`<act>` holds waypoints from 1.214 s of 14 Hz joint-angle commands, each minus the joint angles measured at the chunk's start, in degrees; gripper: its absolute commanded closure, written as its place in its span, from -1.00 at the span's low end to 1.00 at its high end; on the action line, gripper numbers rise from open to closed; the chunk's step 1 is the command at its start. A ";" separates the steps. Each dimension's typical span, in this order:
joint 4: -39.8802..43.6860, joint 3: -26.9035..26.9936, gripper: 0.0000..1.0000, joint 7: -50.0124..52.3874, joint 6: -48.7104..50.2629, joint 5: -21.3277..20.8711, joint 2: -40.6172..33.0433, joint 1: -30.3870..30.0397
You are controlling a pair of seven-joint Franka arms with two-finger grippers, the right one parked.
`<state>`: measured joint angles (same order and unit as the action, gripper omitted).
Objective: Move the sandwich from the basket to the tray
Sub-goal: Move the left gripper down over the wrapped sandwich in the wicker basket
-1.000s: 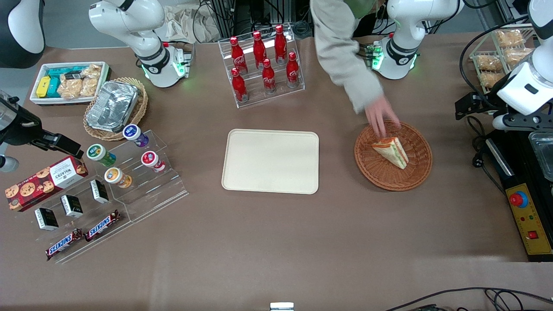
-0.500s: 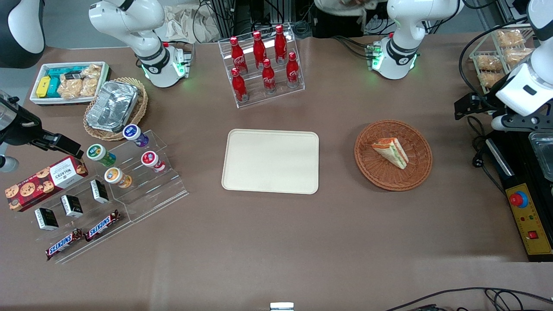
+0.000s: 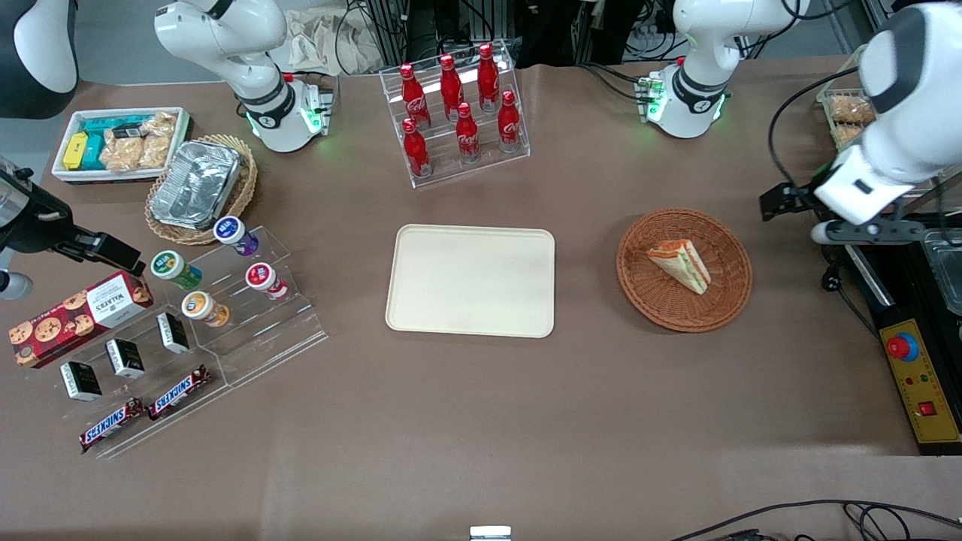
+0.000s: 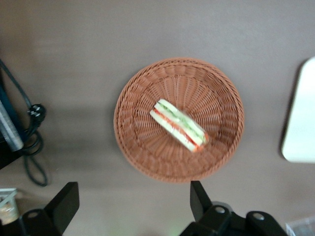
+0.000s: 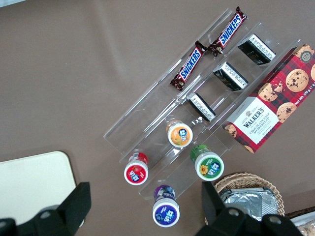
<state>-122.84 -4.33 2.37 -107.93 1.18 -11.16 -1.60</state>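
The sandwich (image 3: 680, 264) (image 4: 179, 125), a white-bread wedge with red and green layers, lies in the round reddish-brown basket (image 3: 661, 302) (image 4: 142, 147). The cream tray (image 3: 470, 279) (image 4: 301, 123) lies flat beside the basket, toward the parked arm's end, with nothing on it. My left gripper (image 3: 785, 201) (image 4: 132, 202) hangs high above the table beside the basket, toward the working arm's end. It is open, its two black fingers (image 4: 64, 202) wide apart with nothing between them, looking down on the basket.
A rack of red cola bottles (image 3: 460, 113) stands farther from the camera than the tray. A black control box with a red button (image 3: 921, 376) and a cable (image 4: 32, 147) lie near the working arm. Snack stands (image 3: 240, 300) and a foil pan basket (image 3: 199, 184) sit toward the parked arm's end.
A person's hand that touched the sandwich in the basket has withdrawn out of view. My left arm has swung in toward the basket. Sandwich and basket have not moved.
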 commanded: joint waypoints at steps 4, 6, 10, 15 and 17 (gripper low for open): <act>-14.27 -3.22 -1.00 10.97 -10.37 0.49 -6.78 -0.15; -14.35 -4.37 -1.00 20.26 -10.19 0.92 -4.85 -0.15; -14.26 -7.18 -1.00 30.13 -12.82 1.46 0.60 -0.15; -14.44 -9.55 -1.00 42.51 -20.80 1.72 6.84 0.46; -14.53 -9.65 -1.00 46.93 -24.42 1.63 8.95 1.59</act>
<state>-137.42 -13.51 44.52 -129.31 2.44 -4.11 -1.23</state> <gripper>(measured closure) 0.000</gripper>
